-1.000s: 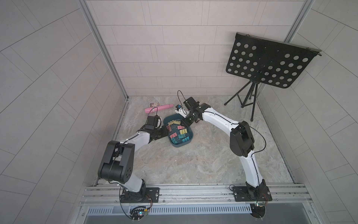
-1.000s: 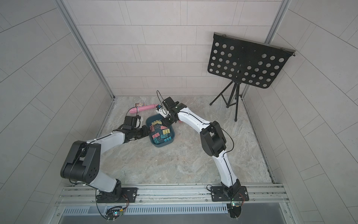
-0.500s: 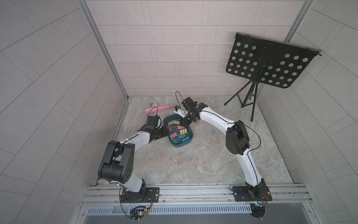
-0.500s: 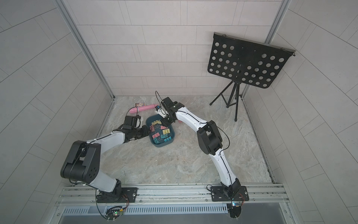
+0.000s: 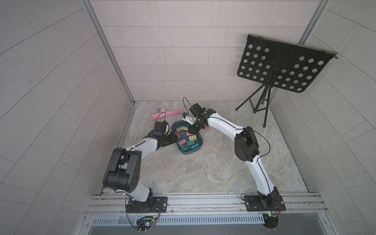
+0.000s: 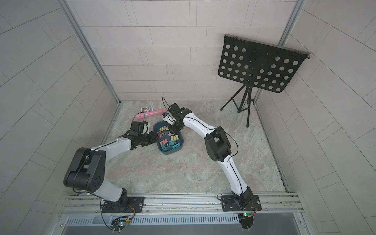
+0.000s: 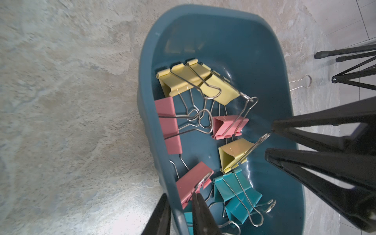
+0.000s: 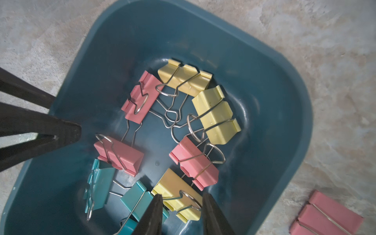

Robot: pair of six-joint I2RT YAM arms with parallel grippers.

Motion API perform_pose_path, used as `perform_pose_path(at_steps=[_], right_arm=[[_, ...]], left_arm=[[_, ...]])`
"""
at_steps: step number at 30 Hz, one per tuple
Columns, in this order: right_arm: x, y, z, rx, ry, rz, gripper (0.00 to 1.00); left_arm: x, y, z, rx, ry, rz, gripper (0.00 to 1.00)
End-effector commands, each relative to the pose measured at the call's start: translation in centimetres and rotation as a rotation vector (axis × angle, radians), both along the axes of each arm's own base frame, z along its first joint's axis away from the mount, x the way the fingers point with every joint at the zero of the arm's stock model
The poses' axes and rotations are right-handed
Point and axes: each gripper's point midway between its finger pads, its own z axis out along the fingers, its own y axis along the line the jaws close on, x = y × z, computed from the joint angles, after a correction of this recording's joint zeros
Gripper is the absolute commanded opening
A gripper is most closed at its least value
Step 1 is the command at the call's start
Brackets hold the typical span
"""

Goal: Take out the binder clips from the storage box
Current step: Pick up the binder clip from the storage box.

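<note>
The shallow dark teal storage box point(image 8: 114, 53) is smooth moulded plastic, glossy enough inside to carry soft highlights; the folded pink, yellow and teal binder clips point(image 8: 215, 116) have satin painted-metal bodies, faintly scratched on the yellow ones, with bright bare silver wire handles; the beige-grey mottled surface point(image 7: 61, 122) looks like stone, slightly rough with a low sheen; the left tool point(image 7: 179, 193) and right tool point(image 8: 181, 194) are matt black, plastic-looking; the black perforated music stand point(image 5: 280, 67) looks like matt metal; the long pink tube point(image 5: 173, 112) is smooth; the pale tiled walls point(image 5: 183, 50) are matt; the front rail point(image 5: 203, 200) is brushed silver metal
</note>
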Motion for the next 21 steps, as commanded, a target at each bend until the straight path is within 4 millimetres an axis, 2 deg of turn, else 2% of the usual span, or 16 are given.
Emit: perform_pose_path(at_steps=[1, 9, 14, 21], right_arm=[[-0.4, -0.07, -0.77, -0.035, 0.011, 0.012, 0.36], [-0.58, -0.13, -1.39, -0.042, 0.026, 0.015, 0.31], [-0.77, 0.11, -1.2, -0.032, 0.03, 0.022, 0.21], [-1.15, 0.45, -1.06, -0.015, 0.043, 0.033, 0.13]], left_arm=[[-0.72, 0.15, -0.51, 0.03, 0.037, -0.007, 0.26], [-0.83, 0.06, -0.59, 0.029, 0.04, -0.011, 0.26], [-0.77, 0.11, -0.52, 0.029, 0.037, -0.009, 0.26], [-0.92, 0.1, -0.63, 0.029, 0.041, -0.01, 0.26]])
